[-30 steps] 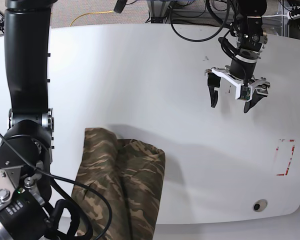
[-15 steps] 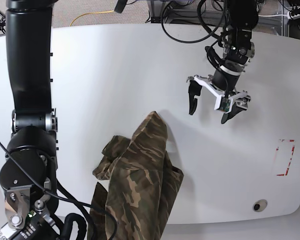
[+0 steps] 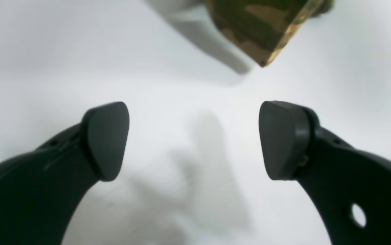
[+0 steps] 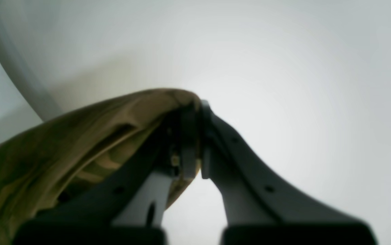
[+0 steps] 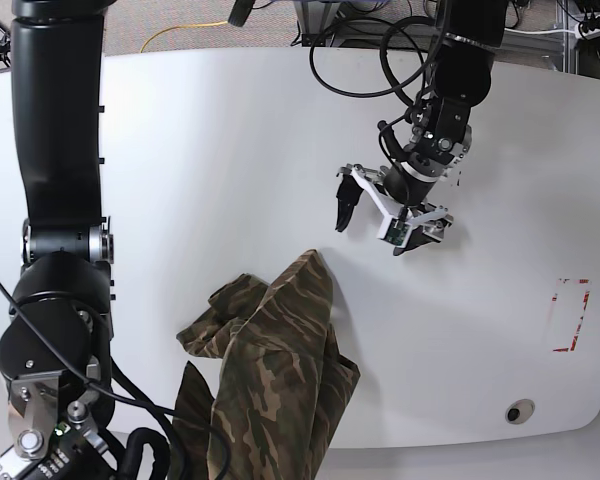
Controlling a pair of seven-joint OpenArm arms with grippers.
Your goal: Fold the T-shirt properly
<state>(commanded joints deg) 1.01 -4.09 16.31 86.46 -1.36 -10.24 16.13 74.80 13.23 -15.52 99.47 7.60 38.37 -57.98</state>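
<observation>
The camouflage T-shirt [image 5: 270,370] lies bunched near the table's front edge, with one pointed corner [image 5: 315,265] sticking up toward the middle. My left gripper [image 5: 373,232] is open and empty, hovering just right of and beyond that corner. In the left wrist view its fingers are wide apart [image 3: 195,139] over bare table, with the shirt's tip [image 3: 260,30] ahead at the top. My right gripper [image 4: 199,109] is shut on a fold of the T-shirt [image 4: 90,136]. I cannot see the right gripper itself in the base view; only its arm [image 5: 55,330] shows at the left.
The white table [image 5: 200,150] has a red marked rectangle [image 5: 571,315] and a small round fitting [image 5: 520,411] at the front right. Black cables [image 5: 370,60] hang over the back edge behind the left arm.
The shirt went from a flat bundle to a bunched, raised heap with a pointed corner. My left gripper has moved left and down toward that corner, staying open.
</observation>
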